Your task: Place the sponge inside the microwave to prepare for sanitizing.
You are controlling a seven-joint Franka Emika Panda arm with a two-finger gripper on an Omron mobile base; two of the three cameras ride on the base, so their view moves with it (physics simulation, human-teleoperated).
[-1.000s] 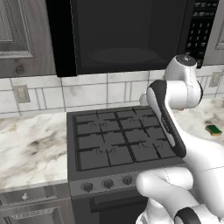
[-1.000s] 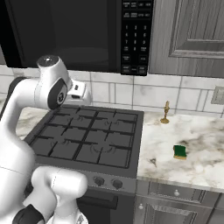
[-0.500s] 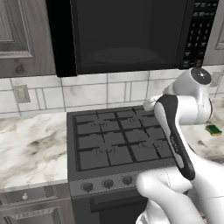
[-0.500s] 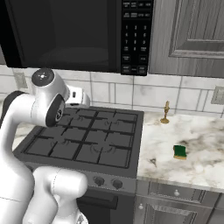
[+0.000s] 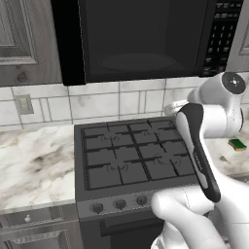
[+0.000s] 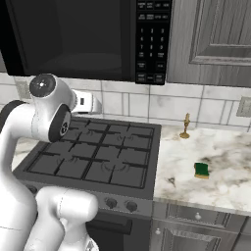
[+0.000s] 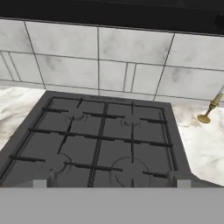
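The sponge [image 6: 201,170], yellow with a green top, lies flat on the marble counter right of the stove; in the left base view the sponge [image 5: 237,144] peeks out past my arm. Above the stove hangs the black microwave [image 6: 98,39], its door shut and a round plate dimly visible inside [image 5: 138,62]. My gripper [image 7: 111,183] is open and empty, its fingertips [image 7: 39,183] set wide apart. It hovers over the stove, facing the tiled wall below the microwave and well to the left of the sponge.
The black gas stove [image 5: 131,155] with its iron grates lies under the hand. A slim brass stand [image 6: 185,126] rises on the counter by the wall, behind the sponge. Grey cabinets [image 6: 215,39] flank the microwave. Marble counter [image 5: 34,165] runs along both sides.
My arm's upper joint has swung sideways and lower, away from the stove's middle, while the hand stays over the back of the stove. The sponge has not moved.
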